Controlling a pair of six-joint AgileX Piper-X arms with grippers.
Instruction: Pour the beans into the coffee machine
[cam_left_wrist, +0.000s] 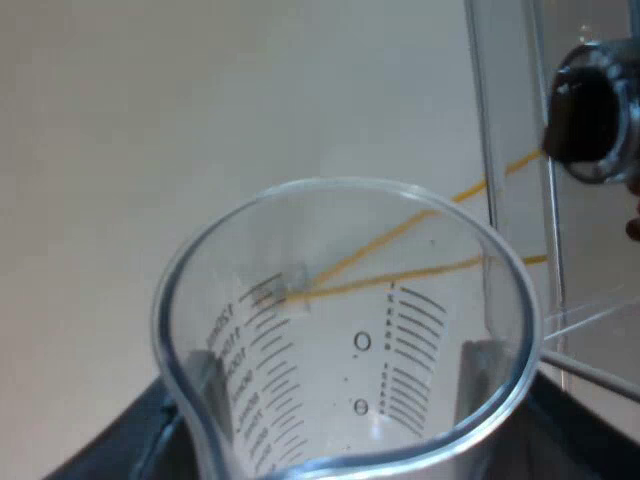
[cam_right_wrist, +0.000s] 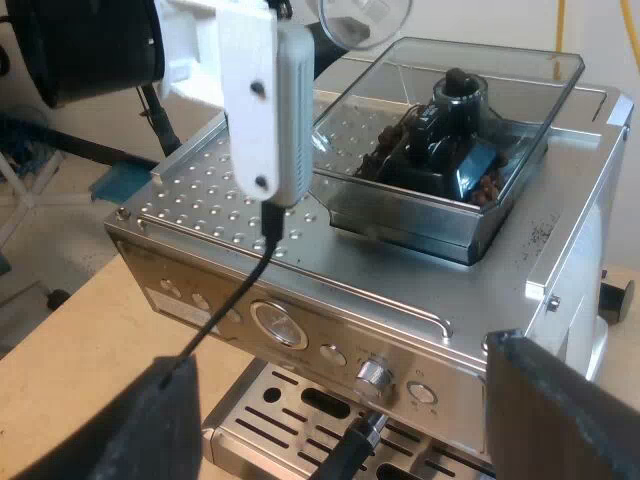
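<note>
My left gripper (cam_left_wrist: 340, 385) is shut on a clear measuring glass (cam_left_wrist: 350, 330) with printed marks; its dark fingers (cam_left_wrist: 200, 385) show through the glass walls. I see no beans inside the glass. From the right wrist view the glass (cam_right_wrist: 365, 20) hangs tilted just above the far rim of the bean hopper (cam_right_wrist: 450, 130). The hopper stands open on the espresso machine (cam_right_wrist: 330, 300), with brown beans (cam_right_wrist: 395, 140) around its dark centre piece. My right gripper (cam_right_wrist: 365, 430) is open before the machine's front panel, with nothing between its wide-apart fingers (cam_right_wrist: 560, 410).
The left arm reaches over the machine's dotted metal top plate (cam_right_wrist: 200, 200). A black knob (cam_left_wrist: 595, 110) tops the hopper's dark centre piece close to the glass. A dark handle (cam_right_wrist: 350, 450) points out under the front panel with its buttons and dial (cam_right_wrist: 372, 375).
</note>
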